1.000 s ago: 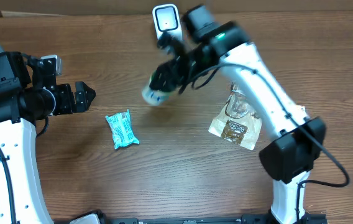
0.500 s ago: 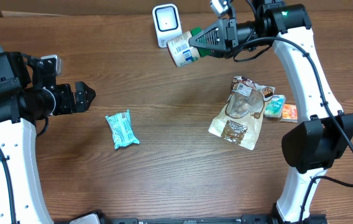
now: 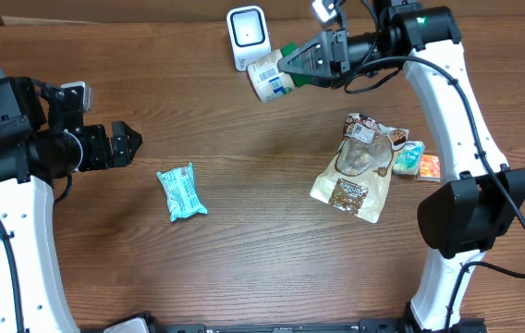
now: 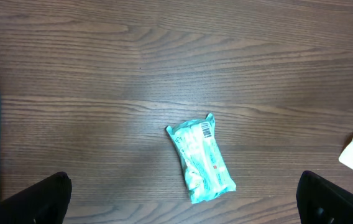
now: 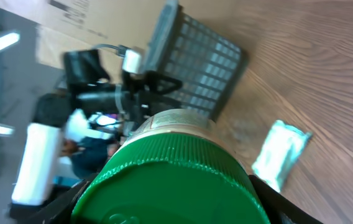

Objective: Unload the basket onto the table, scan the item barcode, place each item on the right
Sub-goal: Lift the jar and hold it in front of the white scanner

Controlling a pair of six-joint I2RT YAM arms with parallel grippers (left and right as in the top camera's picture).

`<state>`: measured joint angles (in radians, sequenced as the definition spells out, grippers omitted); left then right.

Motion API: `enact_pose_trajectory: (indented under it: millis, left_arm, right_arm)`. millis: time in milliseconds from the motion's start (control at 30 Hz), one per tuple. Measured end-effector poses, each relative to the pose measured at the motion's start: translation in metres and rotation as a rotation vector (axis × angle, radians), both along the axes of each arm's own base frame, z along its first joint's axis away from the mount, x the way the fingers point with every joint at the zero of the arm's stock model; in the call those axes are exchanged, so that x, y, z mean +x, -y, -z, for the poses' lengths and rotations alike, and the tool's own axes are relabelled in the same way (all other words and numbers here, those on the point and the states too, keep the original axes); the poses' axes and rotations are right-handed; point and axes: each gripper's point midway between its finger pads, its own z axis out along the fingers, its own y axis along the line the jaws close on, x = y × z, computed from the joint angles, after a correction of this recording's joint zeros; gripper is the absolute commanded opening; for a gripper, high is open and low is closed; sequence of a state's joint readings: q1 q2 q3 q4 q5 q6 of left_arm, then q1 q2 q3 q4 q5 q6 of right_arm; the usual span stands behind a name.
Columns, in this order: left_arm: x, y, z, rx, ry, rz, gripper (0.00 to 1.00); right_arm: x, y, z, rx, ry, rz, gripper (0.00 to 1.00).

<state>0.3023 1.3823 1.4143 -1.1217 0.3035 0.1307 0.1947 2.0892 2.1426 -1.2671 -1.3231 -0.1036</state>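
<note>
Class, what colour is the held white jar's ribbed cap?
Green. The ribbed cap of the white jar shows best in right wrist view.

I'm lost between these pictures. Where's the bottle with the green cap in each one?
Overhead: the green-capped bottle is at top centre, gripped by the right hand, beside the white scanner.
Left wrist: not in it.
Right wrist: it fills the bottom centre, cap facing the camera.
Shared landmark: the teal packet lying on the table, seen in all three views.

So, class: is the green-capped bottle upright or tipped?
Tipped: the right hand holds the bottle sideways, its base toward the scanner.
</note>
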Motion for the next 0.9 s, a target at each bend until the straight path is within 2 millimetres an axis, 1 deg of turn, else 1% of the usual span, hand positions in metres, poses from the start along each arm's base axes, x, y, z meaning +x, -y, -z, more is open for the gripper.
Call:
enact_pose_trajectory:
  millis: [67, 200, 300, 367, 400, 433, 467, 533, 667, 700, 767, 800, 900]
  left_arm:
    - [0.000, 0.000, 0.000, 0.000, 0.000, 0.000, 1.00]
    - [0.000, 0.000, 0.000, 0.000, 0.000, 0.000, 1.00]
    - [0.000, 0.000, 0.000, 0.000, 0.000, 0.000, 1.00]
    - [0.000, 0.000, 0.000, 0.000, 0.000, 0.000, 1.00]
    - [0.000, 0.000, 0.000, 0.000, 0.000, 0.000, 1.00]
    - [0.000, 0.000, 0.000, 0.000, -0.001, 0.000, 1.00]
    - [0.000, 0.000, 0.000, 0.000, 0.000, 0.000, 1.00]
    - [0.000, 0.000, 0.000, 0.000, 0.000, 0.000, 1.00]
    - [0.000, 0.000, 0.000, 0.000, -0.001, 0.000, 1.00]
    - [0.000, 0.000, 0.000, 0.000, 0.000, 0.000, 1.00]
    - [0.000, 0.000, 0.000, 0.000, -0.001, 0.000, 1.00]
    - [0.000, 0.000, 0.000, 0.000, 0.000, 0.000, 1.00]
    - [0.000, 0.000, 0.000, 0.000, 0.000, 0.000, 1.00]
  right_arm:
    - [-0.002, -0.010, 0.011, -0.066, 0.015, 0.000, 0.50]
    - [-0.006, -0.037, 0.044, -0.268, 0.097, 0.001, 0.50]
    - [0.001, -0.053, 0.076, -0.505, 0.232, 0.049, 0.50]
    - [0.011, -0.060, 0.089, -0.639, 0.333, 0.096, 0.50]
    - [0.017, -0.061, 0.092, -0.692, 0.381, 0.124, 0.50]
    - [0.024, -0.062, 0.093, -0.723, 0.422, 0.150, 0.50]
    - [0.043, -0.065, 0.092, -0.785, 0.522, 0.228, 0.50]
    - [0.073, -0.066, 0.084, -0.831, 0.659, 0.345, 0.48]
    - [0.113, -0.061, 0.074, -0.873, 0.865, 0.472, 0.45]
    - [0.128, -0.060, 0.069, -0.872, 0.959, 0.505, 0.45]
    - [0.140, -0.058, 0.066, -0.881, 1.054, 0.522, 0.45]
    - [0.149, -0.057, 0.064, -0.887, 1.131, 0.533, 0.46]
    - [0.165, -0.054, 0.056, -0.906, 1.277, 0.554, 0.46]
